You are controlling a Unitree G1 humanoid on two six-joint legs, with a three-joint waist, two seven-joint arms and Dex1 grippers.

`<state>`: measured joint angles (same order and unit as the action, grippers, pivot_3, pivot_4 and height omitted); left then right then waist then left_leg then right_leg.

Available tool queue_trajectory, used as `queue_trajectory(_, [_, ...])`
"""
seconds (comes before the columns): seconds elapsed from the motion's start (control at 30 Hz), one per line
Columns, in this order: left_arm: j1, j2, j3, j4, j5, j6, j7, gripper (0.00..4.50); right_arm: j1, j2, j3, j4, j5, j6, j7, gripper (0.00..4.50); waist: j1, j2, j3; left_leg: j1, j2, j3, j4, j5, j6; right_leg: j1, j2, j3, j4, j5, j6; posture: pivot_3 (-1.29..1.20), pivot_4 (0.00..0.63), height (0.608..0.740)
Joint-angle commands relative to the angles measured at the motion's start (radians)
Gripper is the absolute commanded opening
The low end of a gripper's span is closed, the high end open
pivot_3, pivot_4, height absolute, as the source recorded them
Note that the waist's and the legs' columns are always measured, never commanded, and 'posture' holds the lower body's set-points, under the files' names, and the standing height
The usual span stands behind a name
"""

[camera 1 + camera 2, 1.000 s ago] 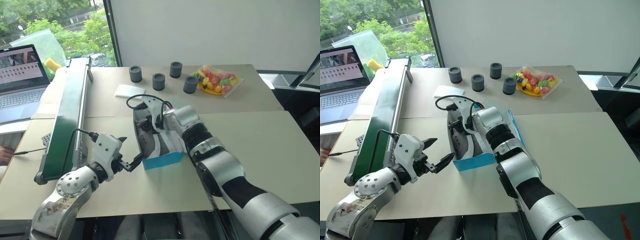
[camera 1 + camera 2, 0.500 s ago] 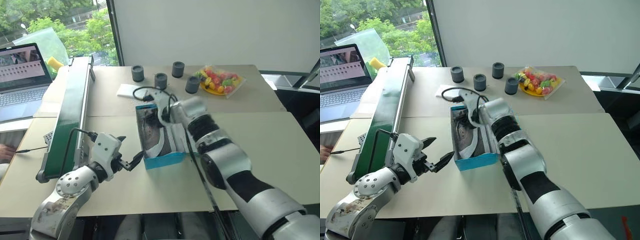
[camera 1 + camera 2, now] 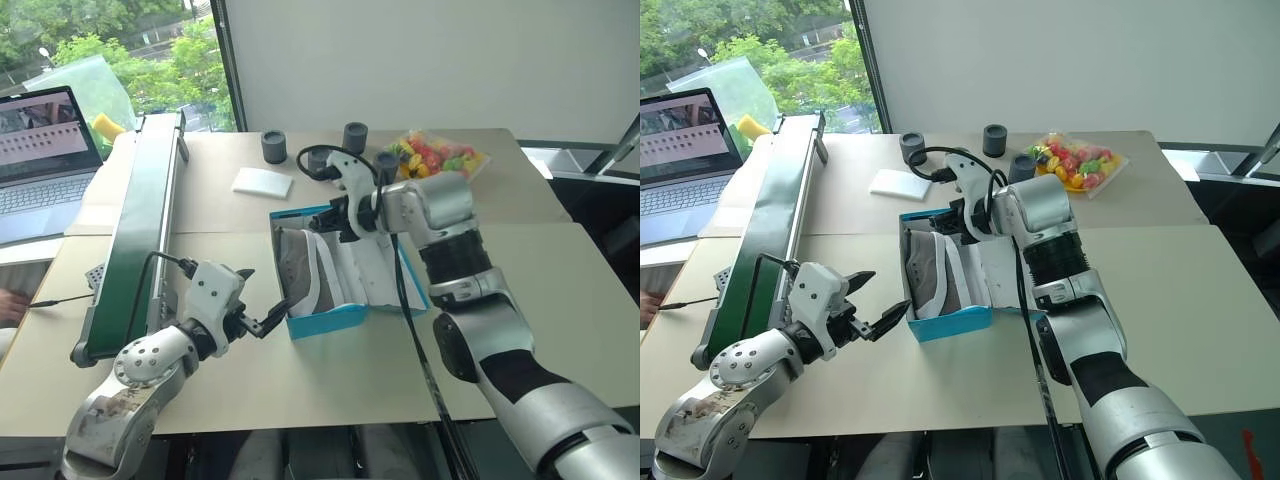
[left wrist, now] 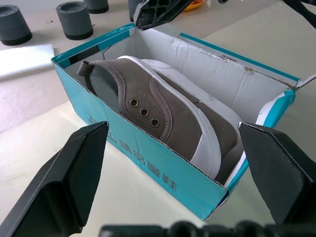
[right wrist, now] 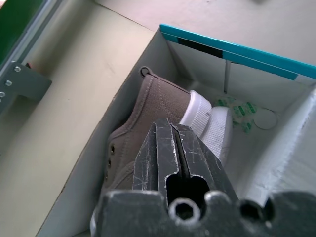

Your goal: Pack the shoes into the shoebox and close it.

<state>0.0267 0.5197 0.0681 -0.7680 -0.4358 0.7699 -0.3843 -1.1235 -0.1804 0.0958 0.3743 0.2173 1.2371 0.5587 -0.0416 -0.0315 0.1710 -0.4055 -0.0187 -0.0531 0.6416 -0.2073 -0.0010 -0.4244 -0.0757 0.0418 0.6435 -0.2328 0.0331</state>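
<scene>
The left wrist view shows brass eyelets on the taupe canvas shoes point(image 4: 163, 118) lying on their sides inside the open bright blue cardboard shoebox point(image 3: 330, 318). Right hand point(image 5: 174, 148) clenched empty above the box; left hand point(image 3: 875, 305) released, beside its near corner above bare bench point(image 3: 520, 270).

Two robot arms of glossy silver-white shells joined by black ribbed segments. The left arm's rounded shoulder shell is pierced with small holes and looks scuffed. A thin black cable loops over each wrist. The left gripper point(image 3: 868, 303) has a white boxy housing and two pointed black fingers. The right gripper point(image 3: 322, 222) has scratched black fingers point(image 5: 170, 158) with latticed backs.
</scene>
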Motion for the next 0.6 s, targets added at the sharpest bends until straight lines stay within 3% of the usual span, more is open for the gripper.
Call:
queue_trajectory(0.03, [-0.001,0.004,0.008,-0.027,-0.003,-0.009,0.002,4.50,0.057,-0.031,-0.040,-0.135,0.029,0.023,-0.016,0.03,0.001,0.000,0.000,0.000,0.000,0.000,0.000,0.000,0.000,0.000,0.000,0.000,0.000,0.000,0.000,0.00,0.150,0.740])
queue_trajectory(0.17, [0.018,0.005,0.013,-0.041,0.000,-0.009,0.007,4.50,0.136,-0.186,-0.216,-0.399,0.249,0.177,0.151,0.03,0.007,0.001,0.001,-0.001,0.000,0.000,0.000,0.000,0.000,0.000,0.000,0.000,0.000,0.000,0.000,0.00,0.150,0.740])
queue_trajectory(0.4, [0.020,0.015,0.003,-0.027,-0.014,-0.027,-0.030,4.50,0.331,-0.508,-0.363,-0.719,0.640,0.329,0.456,0.03,0.020,0.001,0.002,0.000,0.000,0.000,0.001,-0.001,0.001,0.004,0.000,-0.001,-0.003,-0.001,0.001,0.00,0.150,0.740])
queue_trajectory(0.5, [-0.001,0.027,-0.002,-0.010,-0.019,-0.032,-0.062,4.50,0.635,-0.675,-0.253,-0.902,0.676,0.248,0.547,0.03,0.025,0.000,0.001,0.001,0.000,0.000,0.001,-0.001,0.001,0.006,0.000,-0.002,-0.003,-0.001,0.002,0.00,0.150,0.740])
queue_trajectory(0.6, [-0.011,0.040,0.006,-0.007,-0.029,-0.027,-0.078,4.50,0.783,-0.721,-0.100,-0.930,0.533,0.103,0.451,0.03,0.023,0.000,0.001,0.002,0.000,0.001,0.002,-0.001,0.001,0.007,0.000,-0.002,-0.004,-0.003,0.003,0.00,0.150,0.740])
